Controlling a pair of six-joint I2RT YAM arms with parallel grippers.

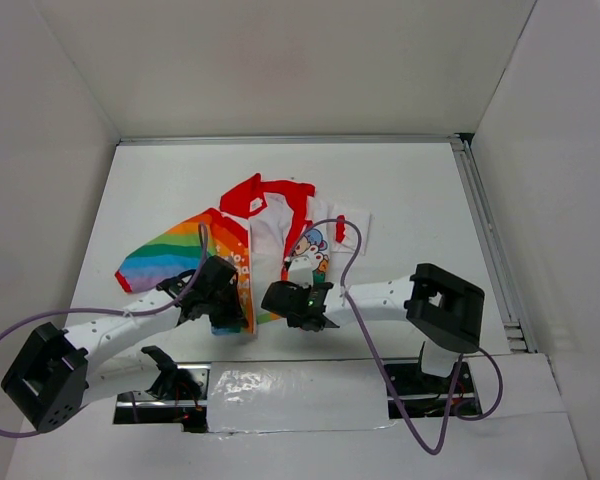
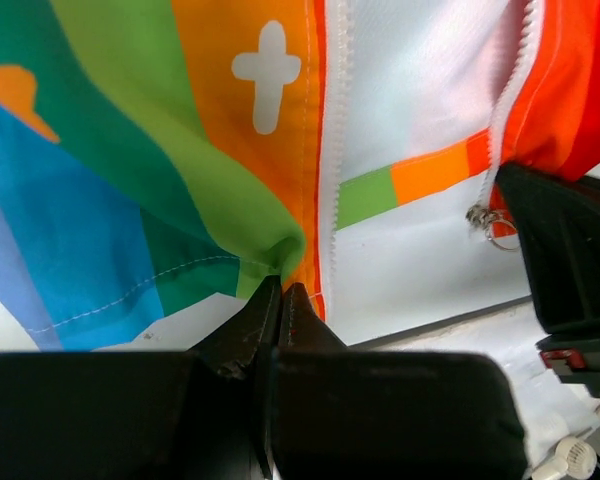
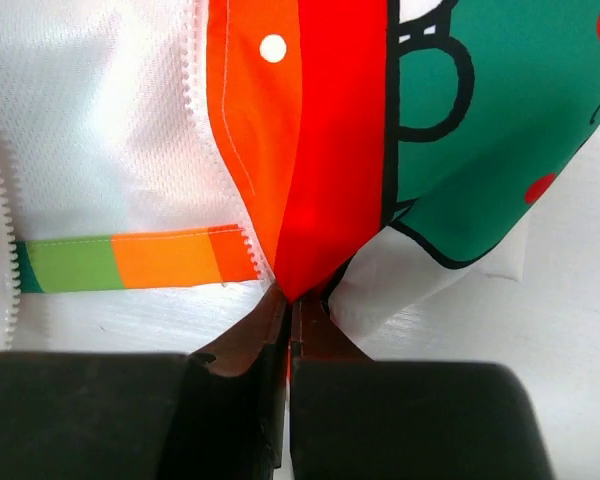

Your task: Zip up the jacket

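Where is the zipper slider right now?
Left wrist view, right side: the zipper slider sits at the bottom of the jacket, beside the right gripper.

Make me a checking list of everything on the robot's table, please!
Surface: white table.
Job's things: jacket lies open, zipper teeth apart; zipper slider sits low on one side.
Clutter: nothing seen.
Grippers: left end effector shut on the jacket's bottom hem beside one zipper edge; right end effector shut on the other front edge.
Cables: purple cables loop off both arms.
Surroundings: white walls on three sides.
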